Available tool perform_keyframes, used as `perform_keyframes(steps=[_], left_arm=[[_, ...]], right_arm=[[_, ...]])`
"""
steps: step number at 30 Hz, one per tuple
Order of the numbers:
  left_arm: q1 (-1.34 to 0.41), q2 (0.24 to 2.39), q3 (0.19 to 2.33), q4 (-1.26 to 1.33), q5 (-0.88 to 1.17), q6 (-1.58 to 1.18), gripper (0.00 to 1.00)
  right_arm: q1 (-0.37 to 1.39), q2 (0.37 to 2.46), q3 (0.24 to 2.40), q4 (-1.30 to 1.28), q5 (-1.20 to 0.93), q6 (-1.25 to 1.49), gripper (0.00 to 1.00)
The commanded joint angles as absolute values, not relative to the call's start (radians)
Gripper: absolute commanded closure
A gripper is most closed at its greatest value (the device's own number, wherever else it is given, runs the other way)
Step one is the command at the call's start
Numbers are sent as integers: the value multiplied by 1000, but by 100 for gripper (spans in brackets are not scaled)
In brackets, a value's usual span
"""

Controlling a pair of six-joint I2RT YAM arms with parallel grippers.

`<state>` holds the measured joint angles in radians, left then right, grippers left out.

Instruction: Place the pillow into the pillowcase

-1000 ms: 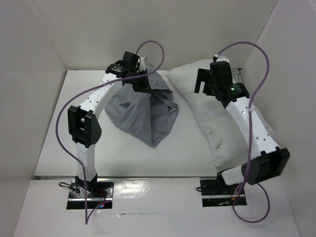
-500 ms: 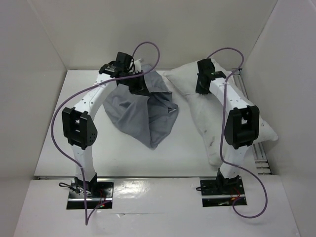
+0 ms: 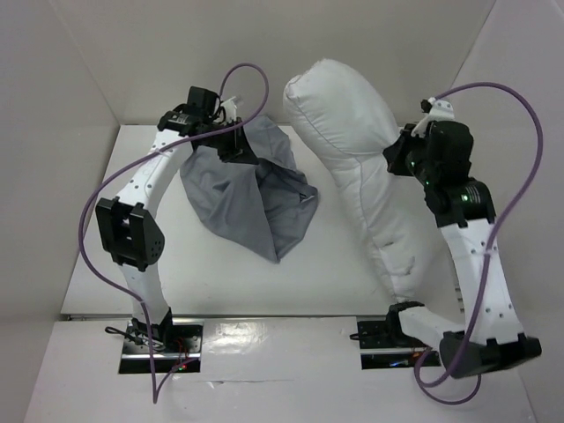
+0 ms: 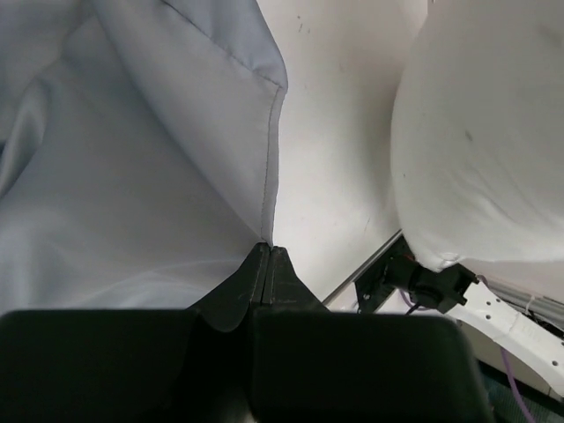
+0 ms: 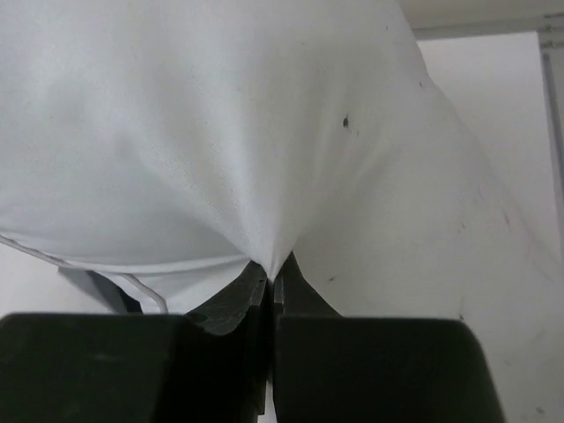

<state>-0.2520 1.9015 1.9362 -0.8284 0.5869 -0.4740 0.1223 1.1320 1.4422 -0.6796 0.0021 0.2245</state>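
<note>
Two grips set: L jaws are pinching pillowcase (image 3: 247, 203) hem, R jaws are holding pillow (image 3: 344, 115), far end raised; insertion not yet started.

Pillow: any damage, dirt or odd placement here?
A few small dark specks mark the pillow in the right wrist view; no tear shows. It hangs tilted, far end raised, pinched by the right tool, near end on the table.

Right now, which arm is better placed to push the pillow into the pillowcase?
Right. The right gripper is shut on the pillow, whose far end is lifted beside the pillowcase. The left gripper is pinching the pillowcase hem, holding it up.
</note>
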Motion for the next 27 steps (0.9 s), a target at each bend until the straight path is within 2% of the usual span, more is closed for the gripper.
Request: perform_keyframes(steps=[1,5,12,17,18,19,20,22,27], left_arm=[[-245,1920,1966,-804,647,-469,100],[-221,1953,1996,-804,638,-479,100],[-152,1934,1947,-761,672,-520,100],[-126,1934,1947,-749,683,-538,100],[-126,1934,1947,-749,683,-538,100],[-126,1934,1947,-749,695,-538,100],[-126,1934,1947,-749,695,-538,100],[-126,1934,1936,-749,718,-529,100],[-126,1884,1870,-749,729,-511,100]], right_arm=[[129,1046,1416,-728,-156,105,100],[129,997,1416,-894,-261,67,100],[129,927,1278,-956,-357,165,100],[129,916,1187,-980,-315,186,100],[129,925,1187,-991,-298,186,89],[129,939,1187,-991,-298,186,27],[129,939,1207,-976,-319,186,15],[129,972,1253,-919,-397,186,0],[165,1067,1316,-789,-489,221,2]])
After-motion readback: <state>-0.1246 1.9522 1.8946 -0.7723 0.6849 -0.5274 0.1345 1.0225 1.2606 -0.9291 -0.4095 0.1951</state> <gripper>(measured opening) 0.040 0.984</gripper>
